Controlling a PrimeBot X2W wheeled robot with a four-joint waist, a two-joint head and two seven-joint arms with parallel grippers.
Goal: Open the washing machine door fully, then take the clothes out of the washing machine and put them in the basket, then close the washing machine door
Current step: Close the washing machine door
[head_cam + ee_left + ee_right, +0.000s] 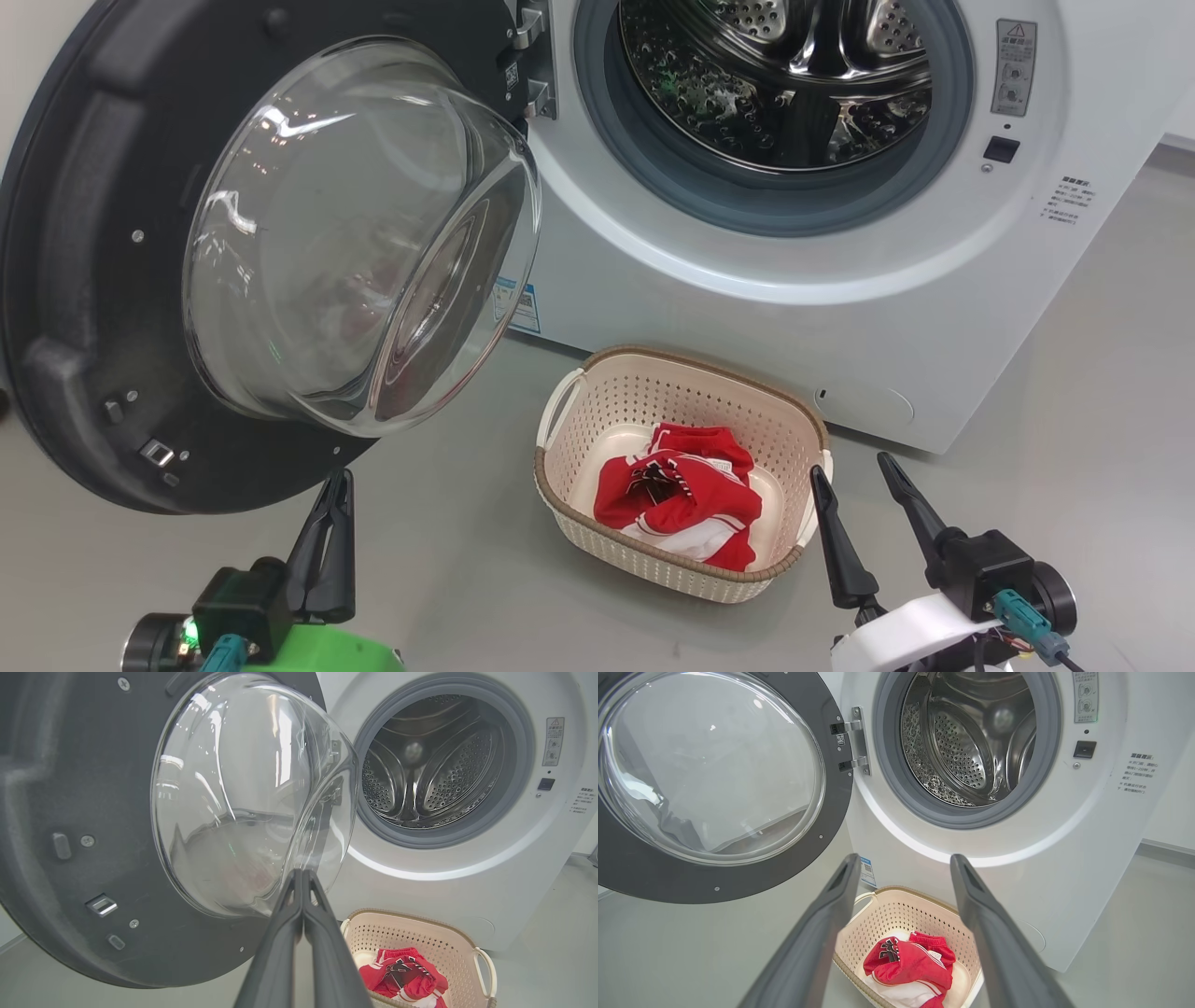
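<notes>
Head view: washing machine door (84, 280) swung wide at left of washing machine (747, 308); basket (644, 397) on floor (448, 560) before it, red clothes (681, 504) inside.
Left wrist view: left gripper (301, 872) clenched, holding nothing, tips near door glass.
Right wrist view: right gripper (904, 858) released, basket seen between fingers.

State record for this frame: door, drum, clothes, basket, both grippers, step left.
door: washing machine door swung wide open
drum: drum of the washing machine, no clothes visible inside
clothes: red clothes lying in the basket
basket: in front of the machine, below its opening
left: left gripper shut, empty, by the door's lower edge
right: right gripper open, empty, beside the basket
remaining: close the door
</notes>
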